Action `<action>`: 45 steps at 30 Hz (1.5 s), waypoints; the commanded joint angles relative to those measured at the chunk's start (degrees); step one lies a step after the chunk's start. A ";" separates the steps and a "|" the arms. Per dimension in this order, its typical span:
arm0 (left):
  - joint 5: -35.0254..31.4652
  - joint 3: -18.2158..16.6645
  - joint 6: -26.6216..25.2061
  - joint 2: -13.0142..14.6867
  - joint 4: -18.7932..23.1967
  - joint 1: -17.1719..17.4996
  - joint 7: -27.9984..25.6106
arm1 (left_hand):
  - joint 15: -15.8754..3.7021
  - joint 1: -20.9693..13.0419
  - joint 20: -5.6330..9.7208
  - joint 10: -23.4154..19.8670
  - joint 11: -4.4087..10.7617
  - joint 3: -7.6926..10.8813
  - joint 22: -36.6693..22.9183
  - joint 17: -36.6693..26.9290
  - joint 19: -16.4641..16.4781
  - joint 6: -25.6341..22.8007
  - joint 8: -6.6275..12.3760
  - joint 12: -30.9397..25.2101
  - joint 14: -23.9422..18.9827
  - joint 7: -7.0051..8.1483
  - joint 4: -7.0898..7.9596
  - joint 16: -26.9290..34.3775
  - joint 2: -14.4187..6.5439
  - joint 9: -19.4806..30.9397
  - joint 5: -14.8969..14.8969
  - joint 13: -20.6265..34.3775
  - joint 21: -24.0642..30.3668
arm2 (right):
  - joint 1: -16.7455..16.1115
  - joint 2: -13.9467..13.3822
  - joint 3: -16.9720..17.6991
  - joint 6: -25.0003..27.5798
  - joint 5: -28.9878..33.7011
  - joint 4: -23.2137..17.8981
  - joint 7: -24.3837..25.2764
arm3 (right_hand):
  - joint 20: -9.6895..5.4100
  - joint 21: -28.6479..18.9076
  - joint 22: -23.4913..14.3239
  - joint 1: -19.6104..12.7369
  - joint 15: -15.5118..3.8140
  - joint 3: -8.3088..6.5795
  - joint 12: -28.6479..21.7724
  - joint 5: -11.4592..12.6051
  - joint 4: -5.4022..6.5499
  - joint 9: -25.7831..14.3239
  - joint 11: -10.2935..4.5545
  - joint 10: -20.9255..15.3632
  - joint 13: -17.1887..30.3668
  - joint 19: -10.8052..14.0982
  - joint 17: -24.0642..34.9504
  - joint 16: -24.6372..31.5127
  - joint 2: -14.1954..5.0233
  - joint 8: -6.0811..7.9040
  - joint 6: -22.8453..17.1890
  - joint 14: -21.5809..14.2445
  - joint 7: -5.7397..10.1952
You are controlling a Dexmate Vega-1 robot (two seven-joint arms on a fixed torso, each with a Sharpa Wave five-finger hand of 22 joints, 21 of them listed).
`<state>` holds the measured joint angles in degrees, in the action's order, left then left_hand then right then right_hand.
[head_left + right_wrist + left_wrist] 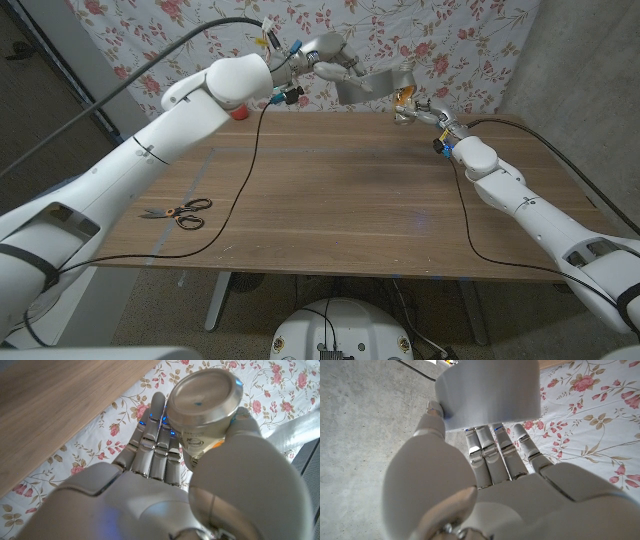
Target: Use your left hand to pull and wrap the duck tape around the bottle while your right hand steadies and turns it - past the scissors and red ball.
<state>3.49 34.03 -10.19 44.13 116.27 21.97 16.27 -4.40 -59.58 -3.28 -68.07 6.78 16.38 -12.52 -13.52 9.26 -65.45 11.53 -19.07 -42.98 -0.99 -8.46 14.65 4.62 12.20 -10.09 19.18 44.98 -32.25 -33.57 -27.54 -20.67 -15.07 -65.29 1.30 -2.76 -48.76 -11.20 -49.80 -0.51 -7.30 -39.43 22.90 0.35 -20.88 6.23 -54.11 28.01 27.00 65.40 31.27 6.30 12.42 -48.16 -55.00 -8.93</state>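
Head view: my left hand (pixel 325 55) holds the tape (pixel 372 85) stretched to the bottle (pixel 404 100), which my right hand (pixel 430 112) grips above the table's (pixel 330 190) far edge; scissors (pixel 180 211) lie near left. Left wrist view: fingers (pixel 492 452) clamp the strip (pixel 490 392). Right wrist view: fingers (pixel 155 442) and thumb enclose the bottle (pixel 205 405). Risk: over-tension may pull the bottle loose; slack may crease the strip.

A wooden table (pixel 330 200) stands before a floral cloth (pixel 440 40) hung as backdrop. Grey wall (pixel 590 70) at right; the floor (pixel 150 300) looks like concrete, perhaps.
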 commanded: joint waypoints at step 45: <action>-4.33 1.89 -3.28 -4.07 -10.45 -1.96 -1.94 | -9.31 -12.20 -1.10 0.38 3.88 -0.77 0.55 -5.17 -1.70 3.41 2.79 -2.35 0.94 1.73 1.19 3.53 -14.43 4.22 -1.98 8.40 1.64 | 9.71 19.43 15.46 -5.52 -41.72 27.10 -51.05 | -6.88 -1.54 -0.07 -13.14 -11.61 0.69 0.75 -0.01 1.08 -0.60 -8.99 -10.87 1.02 -0.65 0.96 -0.40 -15.64 -0.15 -14.26 -7.30 10.69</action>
<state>-3.58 34.83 -17.11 41.45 111.14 21.28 12.41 -4.29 -58.18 -4.48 -64.20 7.54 15.34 -11.98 -18.48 7.45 -61.82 13.97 -19.04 -42.28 1.21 -7.46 17.70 3.23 16.24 -11.91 20.00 46.20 -24.69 -17.79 -14.77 -28.85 -51.75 -41.21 -44.01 -2.81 -50.04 -11.21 -48.45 -0.87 -6.72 -38.76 22.86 1.03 -21.43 6.14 -55.61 28.99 26.46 66.36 30.84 4.93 11.96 -53.24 -55.27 -7.04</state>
